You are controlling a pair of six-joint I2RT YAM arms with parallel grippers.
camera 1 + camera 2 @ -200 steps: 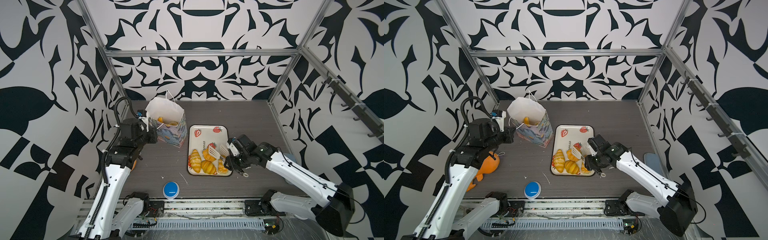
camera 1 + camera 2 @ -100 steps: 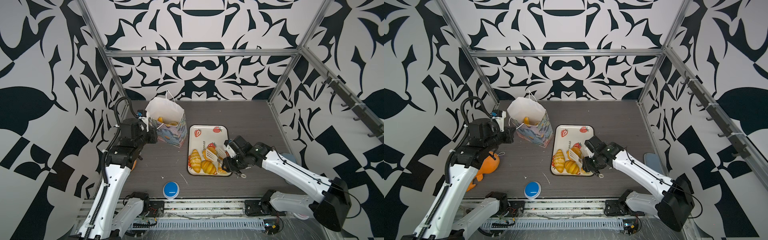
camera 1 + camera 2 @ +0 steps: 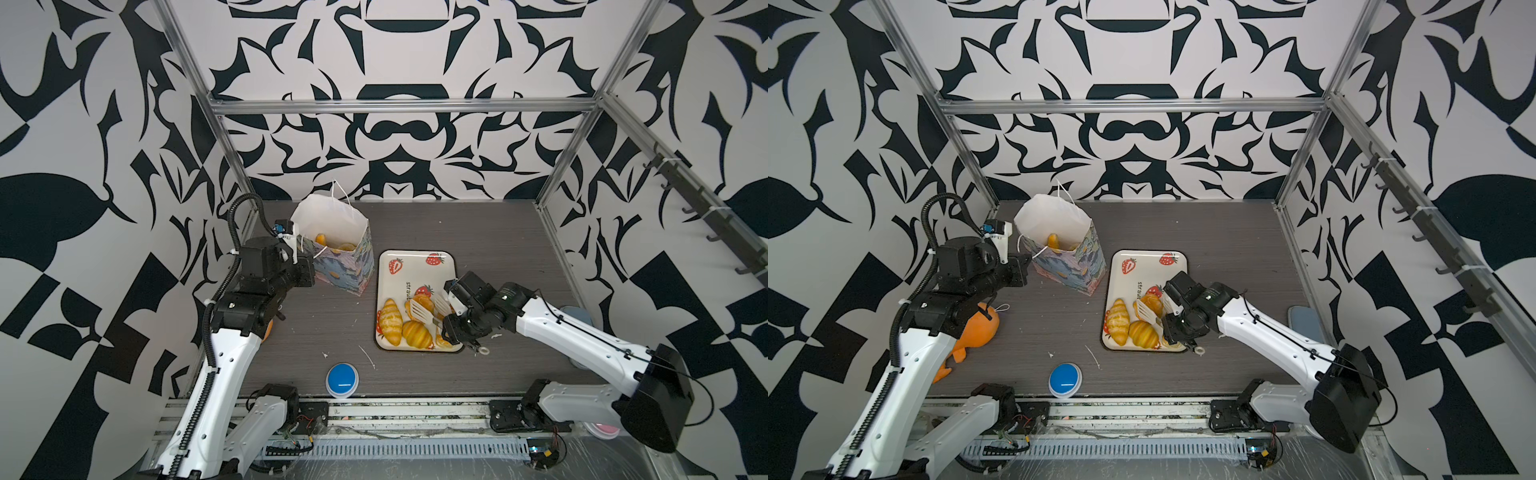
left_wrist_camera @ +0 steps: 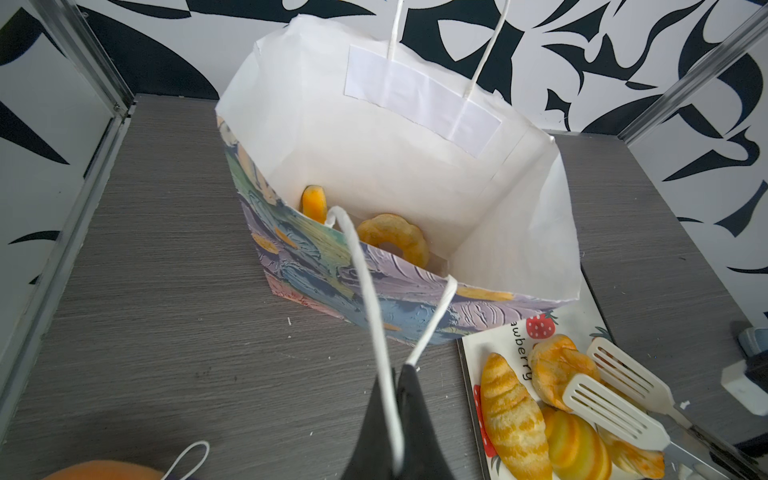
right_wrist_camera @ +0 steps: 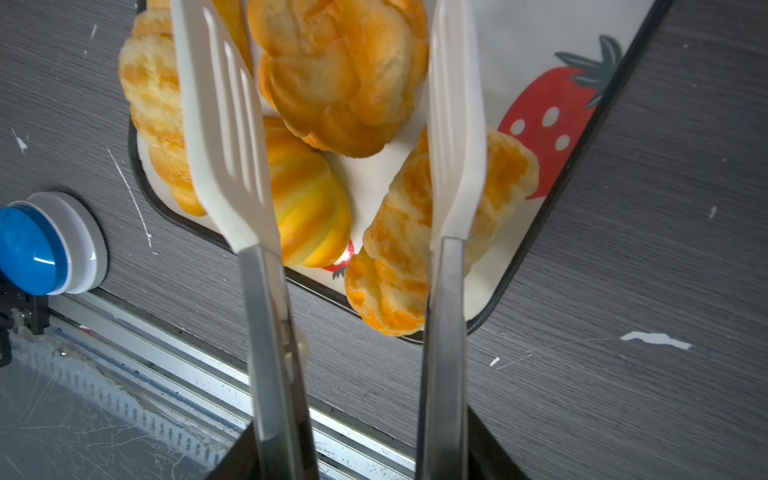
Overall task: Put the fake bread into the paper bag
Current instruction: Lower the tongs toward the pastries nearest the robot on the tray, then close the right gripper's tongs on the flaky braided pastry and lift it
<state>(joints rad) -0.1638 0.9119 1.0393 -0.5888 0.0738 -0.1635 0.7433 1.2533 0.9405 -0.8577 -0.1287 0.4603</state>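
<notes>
Bearing paper bag (image 3: 344, 272), grey tabletop (image 3: 498, 232), flecks (image 3: 367, 356) perhaps paint, patterned walls (image 3: 395, 54)

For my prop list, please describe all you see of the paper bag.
The paper bag stands upright and open on the table, beside the tray. Its outside bears a blue, purple and green painted print; inside is plain white. One cord handle stands up; the near handle is pinched by the left gripper, jaws shut. A ring doughnut and another pastry lie inside.

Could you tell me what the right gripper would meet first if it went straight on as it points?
Probably the plaited pastry on the tray, lying between its tongs' open blades; height is hard to judge.
</notes>
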